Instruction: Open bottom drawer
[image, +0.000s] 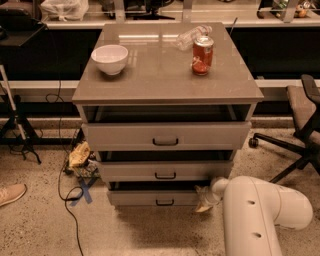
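The bottom drawer (150, 198) is the lowest of three grey-taupe fronts, with a small black bar handle (165, 202) at its centre. A dark gap shows above its front. My gripper (204, 200) is at the drawer's right end, low beside the cabinet's right edge, on the end of my white arm (260, 215), which comes in from the lower right. The gripper is well right of the handle. The middle drawer (165, 171) and the top drawer (165, 136) sit above it, each with a dark gap over its front.
On the cabinet top (160, 75) stand a white bowl (110, 58), a red can (202, 55) and a clear plastic bottle (192, 35) lying down. An office chair (300, 135) is at the right. Cables and clutter (80, 160) lie on the floor at the left.
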